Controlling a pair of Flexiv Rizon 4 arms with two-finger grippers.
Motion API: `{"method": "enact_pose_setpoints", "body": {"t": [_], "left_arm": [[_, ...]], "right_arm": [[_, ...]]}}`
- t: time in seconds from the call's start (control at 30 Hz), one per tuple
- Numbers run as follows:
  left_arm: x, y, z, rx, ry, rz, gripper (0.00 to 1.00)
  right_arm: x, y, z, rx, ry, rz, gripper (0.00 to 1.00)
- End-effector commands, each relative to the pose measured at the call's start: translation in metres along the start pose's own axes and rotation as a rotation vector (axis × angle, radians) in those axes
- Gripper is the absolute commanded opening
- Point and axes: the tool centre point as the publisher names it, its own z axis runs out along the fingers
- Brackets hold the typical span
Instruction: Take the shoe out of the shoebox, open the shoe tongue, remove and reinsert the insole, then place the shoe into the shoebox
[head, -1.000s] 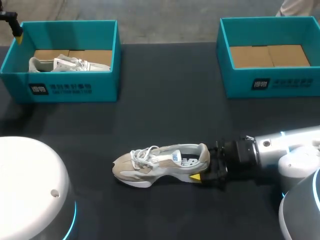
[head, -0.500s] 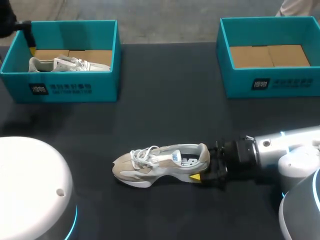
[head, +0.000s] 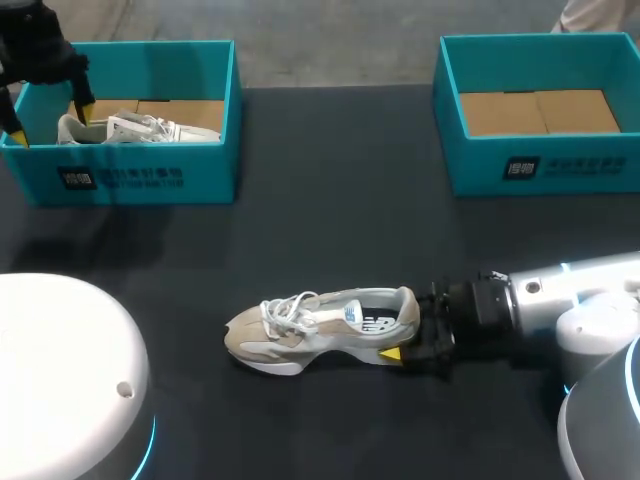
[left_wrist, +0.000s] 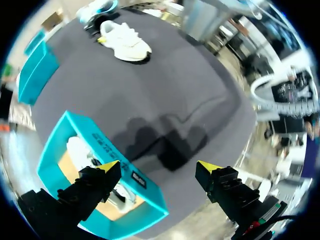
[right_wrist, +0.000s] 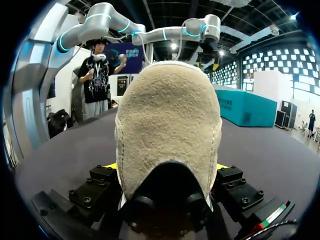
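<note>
A beige and white shoe lies on its sole on the dark table, toe to the left. My right gripper is shut on its heel; in the right wrist view the suede heel fills the space between the fingers. A second shoe lies in the left teal shoebox. Above that box's left end hangs my left gripper, open and holding nothing. In the left wrist view the gripper looks down on the box, its shoe and the far shoe.
An empty teal shoebox with a cardboard floor stands at the back right, also seen as the farther shoebox in the left wrist view. Bare dark tabletop lies between the two boxes and ahead of the shoe.
My left gripper has come further into view from the upper left and moved level over the left shoebox's left end. The right arm and the shoe have not moved.
</note>
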Motion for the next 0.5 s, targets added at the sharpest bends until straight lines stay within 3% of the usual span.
{"method": "enact_pose_setpoints", "body": {"t": [0.03, 0.13, 0.3, 0.33, 0.5], "left_arm": [[-0.008, 0.005, -0.002, 0.066, 0.053, -0.254, 1.0], [-0.008, 0.005, -0.002, 0.066, 0.053, -0.254, 1.0], [0.02, -0.052, 0.008, 0.046, -0.027, -0.331, 1.0], [0.026, -0.064, 0.011, 0.015, -0.048, -0.375, 1.0], [0.035, -0.102, 0.023, 0.008, -0.052, -0.712, 1.0]], "right_arm": [[0.0, -0.001, 0.004, 0.004, 0.0, 0.0, 0.0], [0.0, -0.001, 0.004, 0.004, 0.0, 0.0, 0.0], [0.0, -0.001, 0.004, 0.004, 0.0, 0.0, 0.0], [0.0, -0.001, 0.004, 0.004, 0.0, 0.0, 0.0], [0.0, -0.001, 0.004, 0.004, 0.0, 0.0, 0.0]]}}
